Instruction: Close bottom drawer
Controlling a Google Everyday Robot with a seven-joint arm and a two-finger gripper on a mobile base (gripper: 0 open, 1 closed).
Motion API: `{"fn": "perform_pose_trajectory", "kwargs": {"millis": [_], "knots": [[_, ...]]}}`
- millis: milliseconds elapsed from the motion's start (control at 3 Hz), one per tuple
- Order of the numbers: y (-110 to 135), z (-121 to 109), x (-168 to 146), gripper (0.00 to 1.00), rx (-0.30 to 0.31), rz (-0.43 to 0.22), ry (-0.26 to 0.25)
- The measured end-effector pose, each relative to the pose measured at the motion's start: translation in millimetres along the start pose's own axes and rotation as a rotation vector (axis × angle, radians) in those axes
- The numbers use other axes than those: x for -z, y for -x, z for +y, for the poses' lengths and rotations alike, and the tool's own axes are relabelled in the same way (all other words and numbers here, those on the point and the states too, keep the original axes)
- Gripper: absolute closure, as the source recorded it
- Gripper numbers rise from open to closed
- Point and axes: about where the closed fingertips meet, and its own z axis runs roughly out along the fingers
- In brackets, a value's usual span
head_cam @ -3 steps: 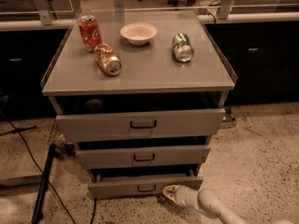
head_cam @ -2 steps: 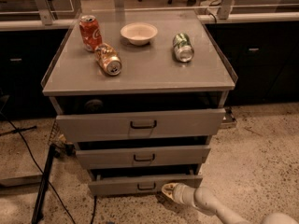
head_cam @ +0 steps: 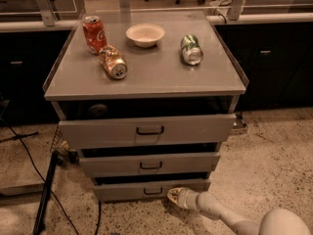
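The bottom drawer (head_cam: 151, 190) is the lowest of three grey drawers in the metal cabinet. It stands pulled out a little, with a dark gap above its low front panel and a small dark loop handle at the middle. My gripper (head_cam: 174, 196) is at the right part of that front panel, low near the floor, touching or nearly touching it. The white arm (head_cam: 220, 214) runs back to the lower right. The middle drawer (head_cam: 149, 164) and top drawer (head_cam: 146, 130) are also partly open.
On the cabinet top (head_cam: 146, 77) stand an upright red can (head_cam: 93, 33), a lying orange can (head_cam: 113, 62), a white bowl (head_cam: 145, 34) and a lying green can (head_cam: 191, 49). Black cables and a dark pole (head_cam: 46, 195) lie at left on the speckled floor.
The gripper stays at the bottom drawer's right front; the drawer front looks slightly further in than before.
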Motion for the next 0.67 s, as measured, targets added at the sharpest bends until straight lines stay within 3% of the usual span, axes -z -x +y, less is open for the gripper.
{"fn": "perform_pose_trajectory", "kwargs": {"millis": [667], "knots": [[5.8, -13.5, -11.9, 1.00, 0.043, 0.032, -0.014]]}}
